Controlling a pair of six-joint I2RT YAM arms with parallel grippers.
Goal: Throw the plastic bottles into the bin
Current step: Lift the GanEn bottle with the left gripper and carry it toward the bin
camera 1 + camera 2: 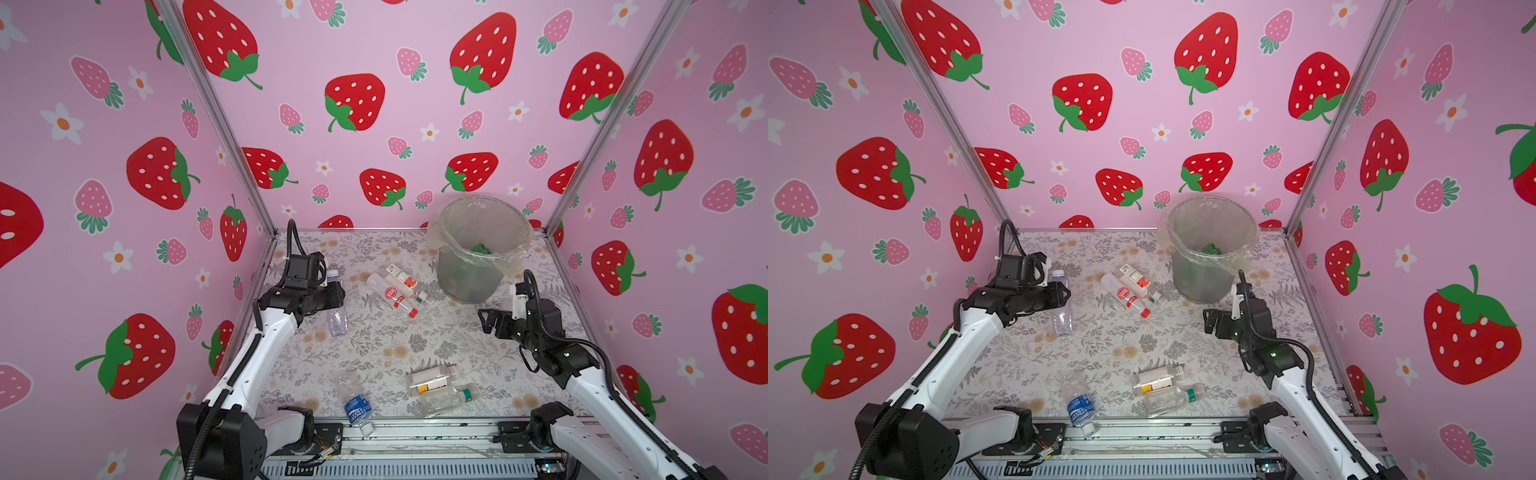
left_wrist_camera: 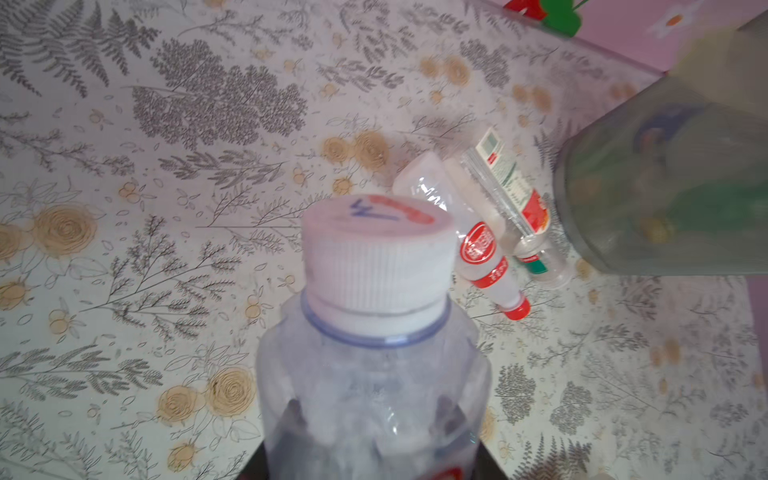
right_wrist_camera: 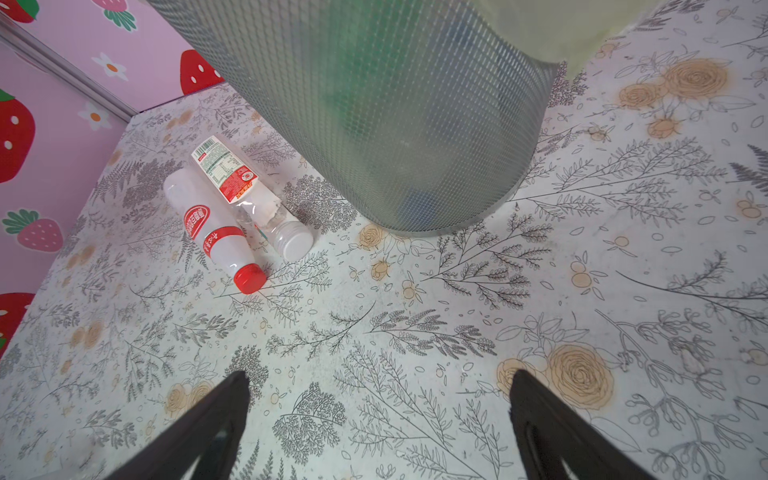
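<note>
Clear white-capped bottle looks empty: likely light, thin-walled, slippery. Your left gripper pinches its body below the shoulder; right gripper gapes, empty.

My left arm stretches along the left edge of the tabletop, and my left hand is clamped across the middle of a clear bottle. My right arm angles up from the near right corner, my right hand spread wide and empty, pointing inward above the tabletop.
</note>
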